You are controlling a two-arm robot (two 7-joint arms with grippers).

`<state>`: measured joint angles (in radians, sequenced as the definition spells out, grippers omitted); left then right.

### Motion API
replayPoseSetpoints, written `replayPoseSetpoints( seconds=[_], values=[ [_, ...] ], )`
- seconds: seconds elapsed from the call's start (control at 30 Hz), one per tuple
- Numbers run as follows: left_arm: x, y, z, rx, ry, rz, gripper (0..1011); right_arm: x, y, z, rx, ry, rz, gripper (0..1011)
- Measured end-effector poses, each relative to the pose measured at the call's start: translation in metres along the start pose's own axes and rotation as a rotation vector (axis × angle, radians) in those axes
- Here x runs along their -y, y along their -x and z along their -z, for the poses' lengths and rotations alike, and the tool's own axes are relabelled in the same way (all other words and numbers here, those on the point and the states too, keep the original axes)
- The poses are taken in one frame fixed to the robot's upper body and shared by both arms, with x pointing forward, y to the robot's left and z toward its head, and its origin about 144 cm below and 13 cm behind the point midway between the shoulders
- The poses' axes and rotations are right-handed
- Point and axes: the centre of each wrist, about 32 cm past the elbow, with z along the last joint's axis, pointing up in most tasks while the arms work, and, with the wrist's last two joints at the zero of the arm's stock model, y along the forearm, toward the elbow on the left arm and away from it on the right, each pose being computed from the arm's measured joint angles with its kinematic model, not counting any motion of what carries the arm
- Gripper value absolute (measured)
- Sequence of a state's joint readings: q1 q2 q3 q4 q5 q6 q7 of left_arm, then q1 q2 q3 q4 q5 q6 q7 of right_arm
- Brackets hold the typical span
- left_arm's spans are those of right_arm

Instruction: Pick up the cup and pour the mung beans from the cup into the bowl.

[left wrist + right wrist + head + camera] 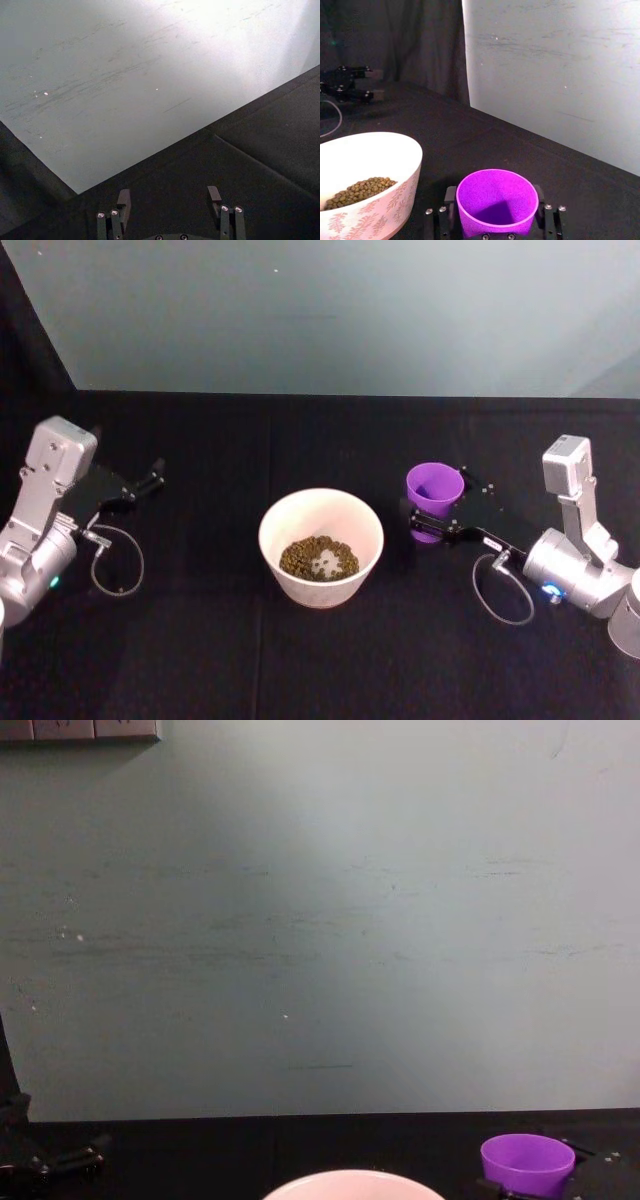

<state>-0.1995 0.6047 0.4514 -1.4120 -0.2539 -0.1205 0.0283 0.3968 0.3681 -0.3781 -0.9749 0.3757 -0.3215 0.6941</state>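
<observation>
Upright on the black table point(200, 660), the purple cup point(434, 490) looks empty and sits between the opened fingers of the right gripper point(432, 520), just to the right of the bowl point(321, 545), where the mung beans point(318, 558) already lie. Off to the left, the left gripper point(150, 478) rests with its fingers spread, holding nothing. With pouring apparently finished, a good next move would be retreating slowly straight back, so the light cup does not tip.

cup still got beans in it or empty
Empty: the upright cup between the right gripper's opened fingers shows a bare purple inside; the beans lie in the bowl.
</observation>
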Motion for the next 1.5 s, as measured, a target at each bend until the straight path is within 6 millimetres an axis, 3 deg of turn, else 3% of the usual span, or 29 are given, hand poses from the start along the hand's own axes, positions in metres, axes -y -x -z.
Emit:
replayPoseSetpoints(
  seconds=[0.13,0.67,1.03,1.5],
  values=[
    [0.0,0.0,0.0,0.0,0.0,0.0,1000,0.0,0.0,0.0,0.001,0.0,0.0,1003],
    [0.0,0.0,0.0,0.0,0.0,0.0,1000,0.002,0.0,-0.005,0.005,-0.013,-0.007,1000],
    [0.0,0.0,0.0,0.0,0.0,0.0,1000,0.011,0.001,-0.026,-0.005,-0.063,-0.011,1000],
    [0.0,0.0,0.0,0.0,0.0,0.0,1000,0.028,0.016,-0.056,-0.057,-0.114,0.124,1002]
  ],
)
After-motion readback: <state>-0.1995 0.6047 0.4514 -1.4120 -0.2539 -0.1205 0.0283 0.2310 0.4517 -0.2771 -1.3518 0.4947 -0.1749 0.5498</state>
